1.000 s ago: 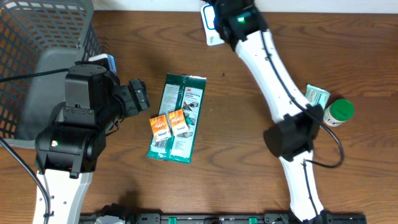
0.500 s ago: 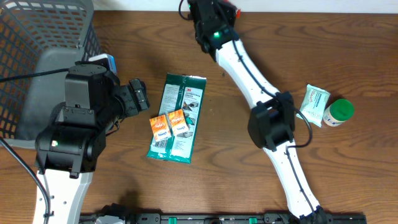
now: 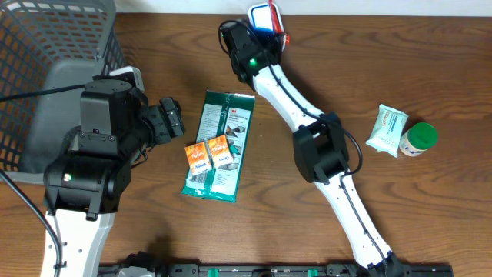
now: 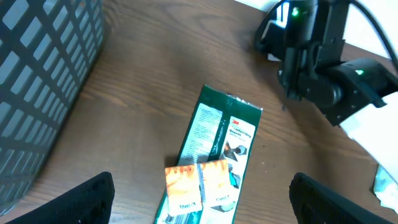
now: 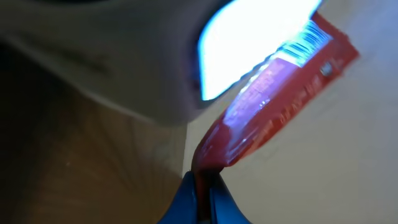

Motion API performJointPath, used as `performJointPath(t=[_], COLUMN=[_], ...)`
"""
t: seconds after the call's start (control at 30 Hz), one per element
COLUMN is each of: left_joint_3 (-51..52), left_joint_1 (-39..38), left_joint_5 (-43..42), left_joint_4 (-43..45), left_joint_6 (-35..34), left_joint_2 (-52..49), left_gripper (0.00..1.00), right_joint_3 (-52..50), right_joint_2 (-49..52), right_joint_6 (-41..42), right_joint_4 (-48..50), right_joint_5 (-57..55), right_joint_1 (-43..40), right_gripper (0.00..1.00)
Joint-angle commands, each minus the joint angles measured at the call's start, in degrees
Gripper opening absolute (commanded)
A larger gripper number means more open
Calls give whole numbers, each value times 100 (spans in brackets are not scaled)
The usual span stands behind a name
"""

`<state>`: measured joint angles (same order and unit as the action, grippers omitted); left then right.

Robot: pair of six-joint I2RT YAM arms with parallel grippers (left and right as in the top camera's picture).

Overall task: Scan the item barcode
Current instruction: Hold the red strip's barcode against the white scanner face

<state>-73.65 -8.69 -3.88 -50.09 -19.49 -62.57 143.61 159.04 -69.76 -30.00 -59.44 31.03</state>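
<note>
Red packet: pinched at one narrow end by the right end effector, whose jaws are closed tight on it. In the right wrist view the packet slants up and to the right, away from the fingers. A barcode is printed near its far end, beside a bright white-blue glare; the rest of the print is too blurred to read. In the overhead view the packet appears at the far edge of the wooden surface, near the top centre, just beyond the right arm's wrist with its green light. It is held clear of the surface.

Left end effector: jaws spread wide and holding nothing. Its two dark fingers appear in the lower corners of the left wrist view. It points toward the middle of the surface.

Green 3M package: lies flat in the middle of the surface, just beside the left end effector. Two small orange sachets lie side by side on top of it, overlapping its left edge.

Grey mesh basket: stands at the far left corner, behind the left arm.

White and teal packet: lies at the right side, well apart from the green package and touching a green-capped bottle.
</note>
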Motion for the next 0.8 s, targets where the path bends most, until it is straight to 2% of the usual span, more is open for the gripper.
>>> performJointPath(t=[0.0, 0.37, 0.77], left_joint_3=[-72, -72, -72], left_joint_1=[15, 15, 15], left_joint_5=[94, 94, 94], left_joint_4=[2, 2, 0], left_joint_6=[13, 13, 13], left_joint_2=[9, 9, 9], left_gripper=[90, 90, 90], right_joint_3=[68, 57, 55], right_joint_2=[131, 131, 131], right_joint_6=[-382, -400, -186], right_joint_4=[-144, -848, -1145], right_joint_5=[-328, -304, -9], right_joint_1=[133, 461, 474], right_gripper=[1, 1, 1])
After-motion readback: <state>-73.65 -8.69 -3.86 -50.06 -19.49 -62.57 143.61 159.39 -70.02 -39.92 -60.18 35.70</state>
